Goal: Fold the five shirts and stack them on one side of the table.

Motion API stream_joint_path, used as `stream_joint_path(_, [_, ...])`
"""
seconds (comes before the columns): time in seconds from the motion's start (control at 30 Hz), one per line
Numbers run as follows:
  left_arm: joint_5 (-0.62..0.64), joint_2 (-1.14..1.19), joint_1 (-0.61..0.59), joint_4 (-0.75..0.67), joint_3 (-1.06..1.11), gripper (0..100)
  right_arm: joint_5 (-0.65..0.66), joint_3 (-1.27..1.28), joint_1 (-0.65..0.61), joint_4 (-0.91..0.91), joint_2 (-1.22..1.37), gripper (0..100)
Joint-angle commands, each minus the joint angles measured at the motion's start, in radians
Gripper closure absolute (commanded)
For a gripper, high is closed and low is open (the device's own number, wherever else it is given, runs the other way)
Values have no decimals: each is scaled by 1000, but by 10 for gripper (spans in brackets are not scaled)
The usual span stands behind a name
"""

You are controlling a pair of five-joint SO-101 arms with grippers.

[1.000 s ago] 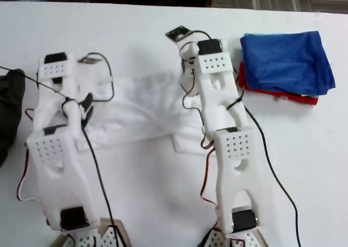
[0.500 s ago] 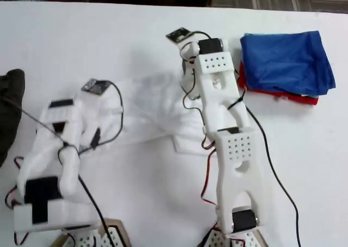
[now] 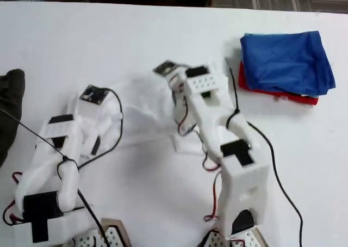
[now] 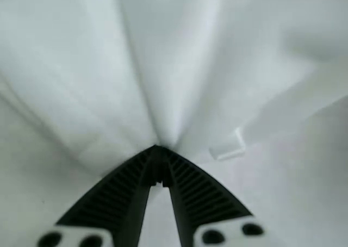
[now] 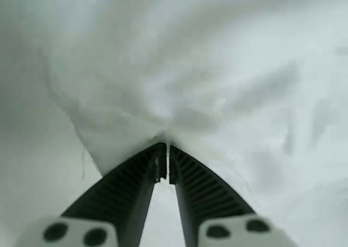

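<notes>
**Visitor:** What are the two white plastic arms nearest us doing?

**Onlooker:** The left arm [image 3: 54, 149] leans in over the near left of the white table [image 3: 109, 35], and the right arm [image 3: 239, 176] stands beside it. Both bend down onto the crumpled white cloth shirt [image 3: 144, 100], which lies between them at about mid-table.

**Visitor:** Have they got hold of it?

**Onlooker:** Yes, both have. The left gripper [image 4: 157, 154] has its black ribbed jaws pressed together at the tips, with a pinch of white fabric caught there and creases fanning out from that spot. The right gripper [image 5: 163, 149] is much the same: its jaws are down to a hairline slit, and the cloth is bunched up against the tips.

**Visitor:** Which part does each one hold?

**Onlooker:** The left one has the shirt's left side and the right one its right side. I can't tell whether that is hem or sleeve. A small white tab [image 4: 227, 148] sits just beside the fold by the left gripper.

**Visitor:** And further out?

**Onlooker:** A dark bundled garment [image 3: 11, 111] lies at the table's left edge, well apart from the white shirt. On the far right there is a folded blue shirt [image 3: 285, 59] on top of a folded red shirt [image 3: 304, 99]. Only a strip of the red one shows, along the stack's near and left edges.
</notes>
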Motion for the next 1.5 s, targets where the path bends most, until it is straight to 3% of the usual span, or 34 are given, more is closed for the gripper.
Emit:
stream_joint_path(0.0, [9, 0, -9, -12, 7, 970, 8, 199, -13, -59, -211, 979])
stream_joint_path(0.17, [9, 2, -9, -57, 35, 970, 84, 316, 5, -62, -414, 979])
stream_joint_path(0.27, [11, -6, -5, -91, 62, 970, 68, 316, 15, -165, -484, 979])
stream_joint_path(0.43, [11, -6, -5, -89, 61, 970, -20, 321, -2, -400, -458, 978])
stream_joint_path(0.53, [11, -6, -5, -89, 61, 970, -21, 318, -36, -423, -367, 979])
stream_joint_path(1.07, [11, -6, -5, -94, 61, 970, -20, 322, -82, -130, -263, 979])
stream_joint_path(1.47, [11, -6, -5, -94, 61, 970, 112, 322, -25, 18, -424, 979])
